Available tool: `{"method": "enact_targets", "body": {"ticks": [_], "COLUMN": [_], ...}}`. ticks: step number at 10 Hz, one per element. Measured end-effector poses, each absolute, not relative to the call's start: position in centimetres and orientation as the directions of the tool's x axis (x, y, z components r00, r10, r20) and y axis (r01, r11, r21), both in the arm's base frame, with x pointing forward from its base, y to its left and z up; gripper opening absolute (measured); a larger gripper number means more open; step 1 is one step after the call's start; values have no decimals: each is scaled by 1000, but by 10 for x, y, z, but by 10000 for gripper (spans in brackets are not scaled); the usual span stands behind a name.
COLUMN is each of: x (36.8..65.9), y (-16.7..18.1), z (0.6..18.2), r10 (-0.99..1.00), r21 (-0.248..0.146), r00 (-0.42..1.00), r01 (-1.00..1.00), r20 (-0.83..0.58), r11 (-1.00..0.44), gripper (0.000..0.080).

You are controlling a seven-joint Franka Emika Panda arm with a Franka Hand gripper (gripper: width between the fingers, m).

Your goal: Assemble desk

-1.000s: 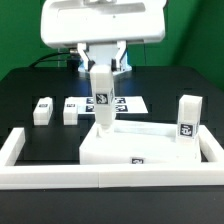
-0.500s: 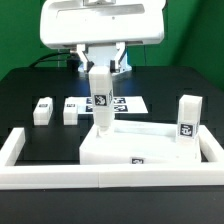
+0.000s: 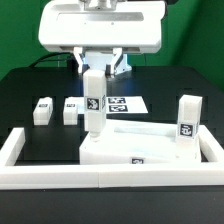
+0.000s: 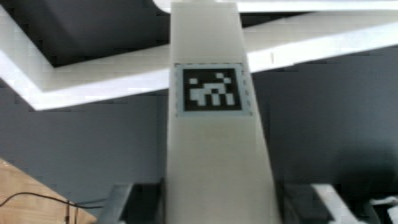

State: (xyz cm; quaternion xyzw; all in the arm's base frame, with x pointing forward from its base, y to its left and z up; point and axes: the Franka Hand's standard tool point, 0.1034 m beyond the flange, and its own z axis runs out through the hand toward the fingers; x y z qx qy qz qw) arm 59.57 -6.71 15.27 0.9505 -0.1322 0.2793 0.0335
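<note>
The leg [image 3: 93,100] has shifted only slightly over the tabletop [image 3: 150,140] toward loose legs [image 3: 42,110].

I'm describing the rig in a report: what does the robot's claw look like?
The claw has a wide, boxy white body with rounded corners, darker underneath, and two short pale fingers below. No markings, sleeves or cables show on it.

Upright leg [image 3: 187,117] on tabletop [image 3: 150,150] at exterior view's right; second leg [image 3: 93,100] seemingly over opposite corner.
</note>
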Motion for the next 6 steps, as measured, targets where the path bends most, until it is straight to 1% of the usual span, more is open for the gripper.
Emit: {"method": "enact_targets", "body": {"ticks": [3,6], "x": [593,590], "y": [-65,-62], "z": [143,140], "r10": [-229,-228], "r21": [-4,-3], "r00": [819,822], "r01": [-267,-265], "r20": [527,521], "r11": [-964,-964], "gripper": [290,290]}}
